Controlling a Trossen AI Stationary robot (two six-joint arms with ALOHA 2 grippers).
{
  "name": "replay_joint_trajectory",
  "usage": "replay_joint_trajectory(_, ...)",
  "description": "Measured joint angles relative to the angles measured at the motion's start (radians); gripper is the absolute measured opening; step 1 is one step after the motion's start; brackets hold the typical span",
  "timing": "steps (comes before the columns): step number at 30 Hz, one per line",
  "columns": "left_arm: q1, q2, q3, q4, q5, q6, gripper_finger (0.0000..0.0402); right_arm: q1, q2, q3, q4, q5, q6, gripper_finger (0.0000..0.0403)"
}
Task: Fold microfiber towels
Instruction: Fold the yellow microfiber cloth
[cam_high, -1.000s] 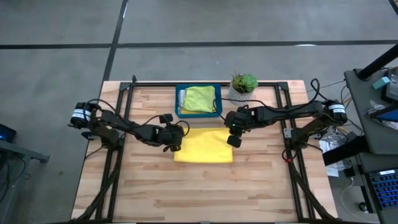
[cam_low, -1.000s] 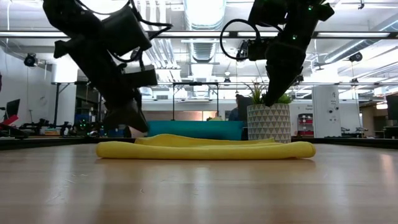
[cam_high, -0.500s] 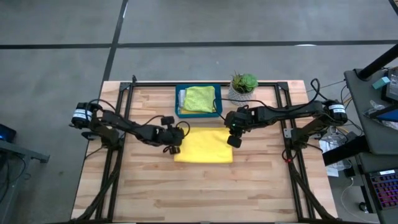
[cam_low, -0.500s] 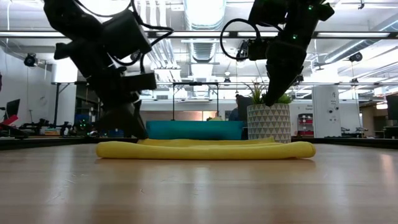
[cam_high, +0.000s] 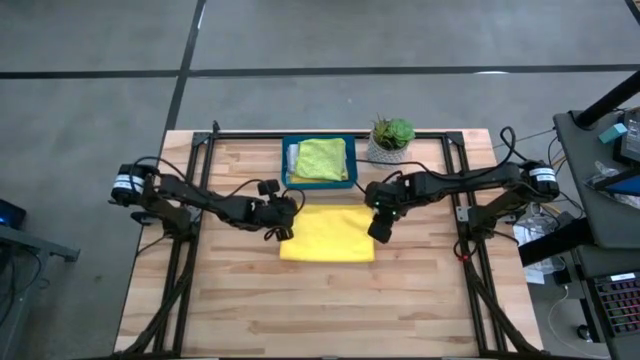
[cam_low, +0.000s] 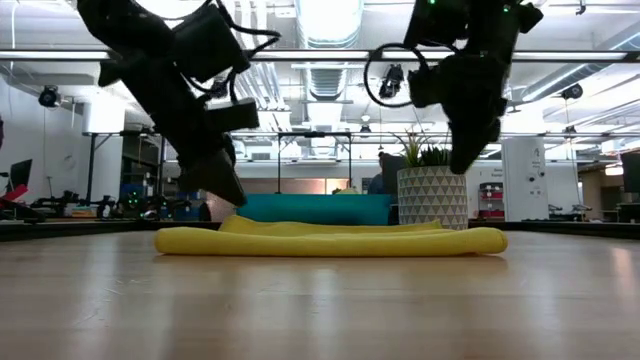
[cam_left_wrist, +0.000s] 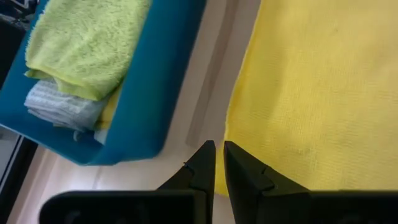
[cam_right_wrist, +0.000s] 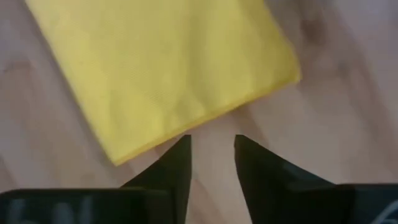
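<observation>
A yellow microfiber towel (cam_high: 327, 235) lies folded and flat on the wooden table. In the low view the yellow towel (cam_low: 330, 240) shows as stacked layers. My left gripper (cam_high: 285, 228) hangs shut just above its left edge (cam_left_wrist: 239, 124) and touches nothing. My right gripper (cam_high: 379, 230) stands open above the towel's right edge (cam_right_wrist: 205, 115), well clear of it. Behind the yellow towel, a lime green towel (cam_left_wrist: 87, 43) lies on top of a pale folded one (cam_left_wrist: 59, 106) in the teal tray (cam_high: 320, 181).
A potted plant (cam_high: 392, 135) in a patterned white pot stands right of the tray at the far edge. A black frame (cam_high: 190, 260) runs along the table's left, right and far sides. Bare wood (cam_high: 320, 310) lies between the yellow towel and the near edge.
My right gripper has rolled about its wrist while staying over the towel's right edge. The yellow towel has kept its place.
</observation>
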Motion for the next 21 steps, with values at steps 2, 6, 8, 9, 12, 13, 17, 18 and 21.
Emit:
replay_joint_trajectory(2,-0.007,-0.020,0.000,-0.003,0.000,0.000,0.0019,0.010,0.000,-0.008,-0.009,-0.035,0.060,0.0120)
replay_joint_trajectory(6,-0.050,-0.048,0.004,-0.003,0.002,0.000,0.0019,0.031,-0.001,-0.042,-0.007,-0.047,0.188,0.0158)
replay_joint_trajectory(8,-0.083,-0.058,0.007,0.006,0.002,0.000,0.0019,0.040,-0.001,-0.069,0.012,-0.047,0.250,0.0177)
replay_joint_trajectory(9,-0.101,-0.060,0.007,0.008,0.006,-0.001,0.0019,0.044,-0.001,-0.084,0.025,-0.048,0.279,0.0187)
replay_joint_trajectory(12,-0.158,-0.061,0.005,0.011,0.032,-0.039,0.0019,0.050,-0.001,-0.135,0.095,-0.049,0.344,0.0211)
replay_joint_trajectory(13,-0.175,-0.060,0.005,0.011,0.034,-0.062,0.0019,0.050,-0.001,-0.156,0.131,-0.050,0.361,0.0218)
replay_joint_trajectory(17,-0.240,-0.057,0.004,0.014,0.034,-0.138,0.0019,0.050,-0.001,-0.237,0.299,-0.084,0.407,0.0241)
replay_joint_trajectory(18,-0.255,-0.057,0.003,0.016,0.034,-0.159,0.0019,0.050,-0.001,-0.254,0.339,-0.089,0.413,0.0246)
replay_joint_trajectory(21,-0.291,-0.057,-0.004,0.015,0.047,-0.234,0.0019,0.050,-0.001,-0.302,0.425,-0.090,0.442,0.0258)
